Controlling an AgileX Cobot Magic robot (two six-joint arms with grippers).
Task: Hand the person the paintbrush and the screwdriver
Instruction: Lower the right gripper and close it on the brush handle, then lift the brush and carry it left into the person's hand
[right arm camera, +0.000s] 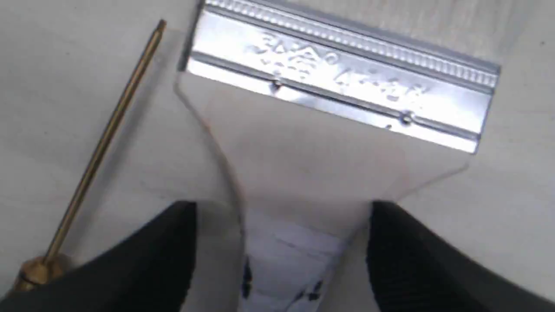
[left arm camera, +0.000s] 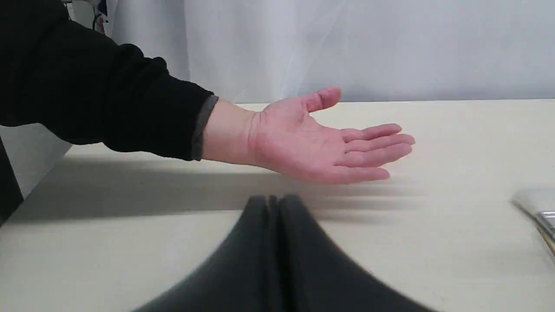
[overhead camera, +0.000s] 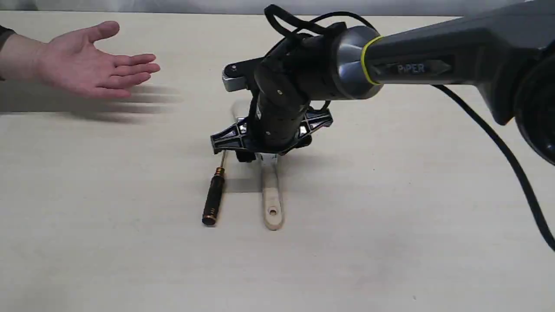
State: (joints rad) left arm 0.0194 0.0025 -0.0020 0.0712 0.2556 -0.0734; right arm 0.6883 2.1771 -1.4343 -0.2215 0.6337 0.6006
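Two right jaws apart astride the paintbrush neck, screwdriver just outside; left jaws together.

A robotics lab bench, by the look of it: a bare pale surface, a plain white curtain across the top, and a cabled dark arm marked PiPER at upper right.

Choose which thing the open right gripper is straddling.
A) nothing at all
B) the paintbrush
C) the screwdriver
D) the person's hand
B: the right wrist view shows the right gripper with one finger on each side of the paintbrush, just behind its metal band, while the screwdriver lies off to one side.
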